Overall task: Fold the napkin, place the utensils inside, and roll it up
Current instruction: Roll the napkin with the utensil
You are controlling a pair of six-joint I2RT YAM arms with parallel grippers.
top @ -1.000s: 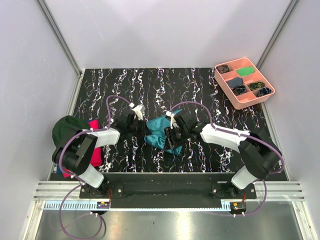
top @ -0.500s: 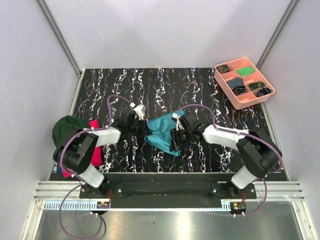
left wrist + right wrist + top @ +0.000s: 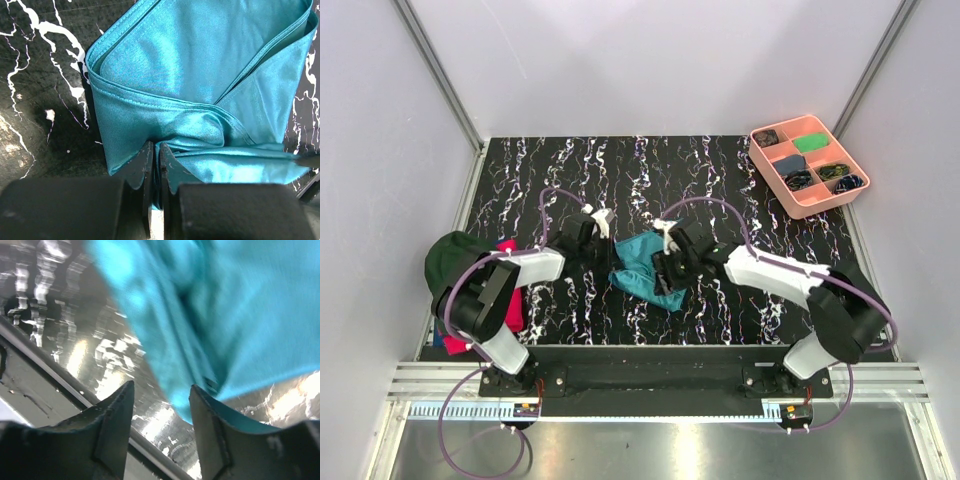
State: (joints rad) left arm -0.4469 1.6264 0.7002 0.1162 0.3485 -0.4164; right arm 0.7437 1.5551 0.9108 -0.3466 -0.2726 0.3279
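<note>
Now | left gripper (image 3: 152,151) clamped on teal cloth napkin (image 3: 200,75) hem | right gripper (image 3: 162,390) apart, blurry, probably empty | draw fold flat, edges matched.

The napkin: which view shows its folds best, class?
Left wrist: the napkin fills it sharply, hems and layered folds clear, left tool pinching one edge. Top external shows it small; right wrist is blurred.

Pale grey walls (image 3: 650,60) on three sides, metal posts (image 3: 440,75) at the far corners. Black table (image 3: 720,170) veined with white, a pink tray (image 3: 836,203) at its far right corner. Even light; glare along the metal rail (image 3: 880,380) at the near edge.
</note>
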